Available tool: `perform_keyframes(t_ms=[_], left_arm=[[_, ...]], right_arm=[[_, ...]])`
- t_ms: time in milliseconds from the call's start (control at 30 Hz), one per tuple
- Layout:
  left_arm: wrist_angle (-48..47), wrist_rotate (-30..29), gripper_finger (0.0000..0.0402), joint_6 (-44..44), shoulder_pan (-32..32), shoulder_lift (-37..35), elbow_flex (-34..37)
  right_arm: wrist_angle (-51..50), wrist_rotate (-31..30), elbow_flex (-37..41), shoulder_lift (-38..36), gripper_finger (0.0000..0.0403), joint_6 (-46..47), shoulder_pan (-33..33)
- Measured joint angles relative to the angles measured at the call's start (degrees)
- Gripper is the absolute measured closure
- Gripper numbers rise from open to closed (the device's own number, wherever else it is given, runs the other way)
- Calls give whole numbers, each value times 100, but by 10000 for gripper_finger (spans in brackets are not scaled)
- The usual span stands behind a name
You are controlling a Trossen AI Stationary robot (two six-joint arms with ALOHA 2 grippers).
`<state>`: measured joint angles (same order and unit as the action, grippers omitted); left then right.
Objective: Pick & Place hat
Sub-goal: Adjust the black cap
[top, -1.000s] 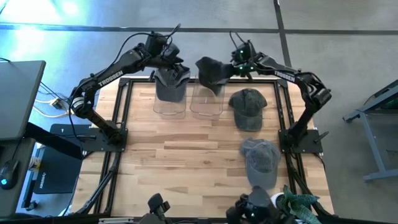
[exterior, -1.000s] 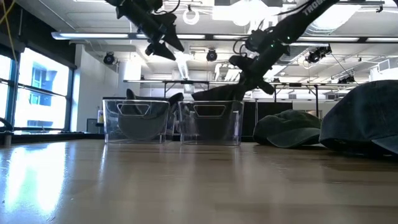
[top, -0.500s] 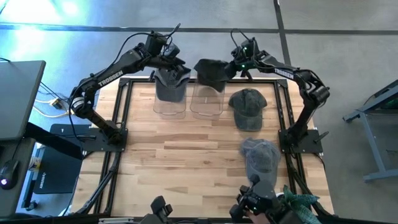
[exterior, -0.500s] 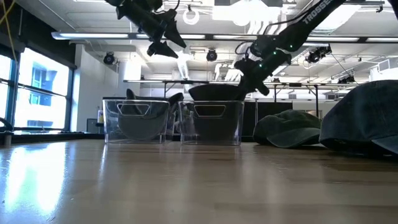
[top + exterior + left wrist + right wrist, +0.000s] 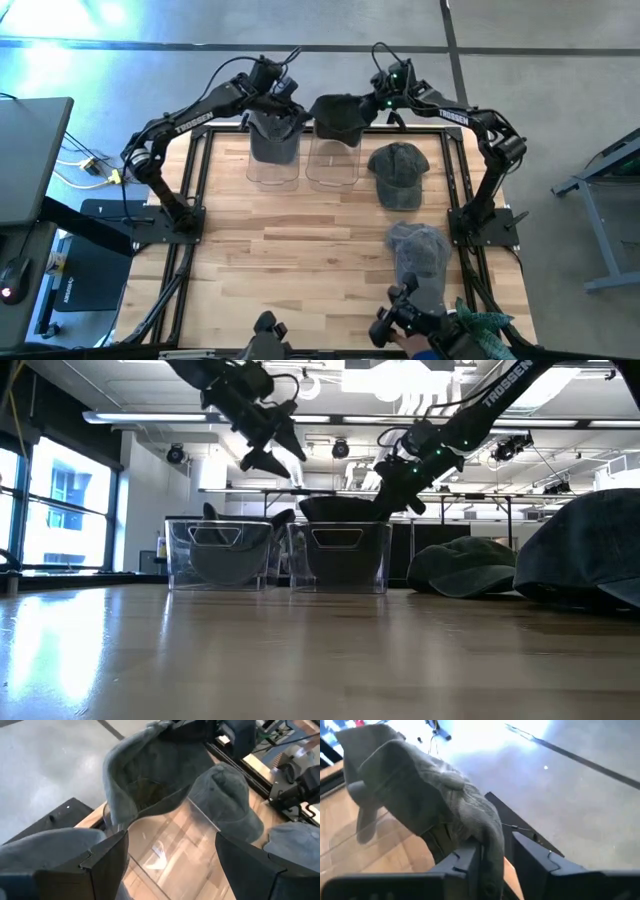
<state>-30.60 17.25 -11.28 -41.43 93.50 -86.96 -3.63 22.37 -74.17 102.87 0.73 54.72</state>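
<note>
Hat (image 5: pixel 338 116) under inspection: a dark cap hanging at the far edge of the table (image 5: pixel 300 240), over the rim of the right-hand clear bin (image 5: pixel 332 165). In the low view its lower part sits at the top of that bin (image 5: pixel 340 558). The right gripper (image 5: pixel 383 103) is at the cap's right side. In the right wrist view a fold of the cap's fabric (image 5: pixel 445 805) lies between the two dark fingers (image 5: pixel 465 862), which stand slightly apart; whether they press the cloth cannot be told from these pictures.

The left gripper (image 5: pixel 283 98) hovers above the left-hand clear bin (image 5: pixel 272 158), with its fingers (image 5: pixel 105 855) spread wide and nothing between them. That bin holds a grey cap (image 5: pixel 274 133).

Two more caps lie on the table to the right of the bins: a dark green one (image 5: pixel 399 172) just beside the right-hand bin, and a grey-blue one (image 5: pixel 418 255) nearer the front edge. A person's hand (image 5: pixel 425 325) shows at the front edge, near the grey-blue cap.
</note>
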Motion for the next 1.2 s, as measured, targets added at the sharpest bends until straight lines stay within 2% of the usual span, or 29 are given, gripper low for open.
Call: perform_keyframes(t_ms=[200, 400, 800, 1033, 1200], left_arm=[[421, 46, 110, -352, 109, 189, 4], [833, 31, 110, -548, 96, 243, 2], [980, -98, 110, -591, 94, 235, 0], [966, -89, 110, -586, 94, 235, 0], [947, 73, 110, -573, 94, 235, 0]], right_arm=[[-6, -45, 0, 0, 252, 785, 56], [124, -537, 0, 24, 221, 1081, 52], [710, -882, 0, 149, 207, 1402, -1], [647, -781, 0, 149, 205, 1152, -12], [833, -169, 0, 148, 181, 1387, 35]])
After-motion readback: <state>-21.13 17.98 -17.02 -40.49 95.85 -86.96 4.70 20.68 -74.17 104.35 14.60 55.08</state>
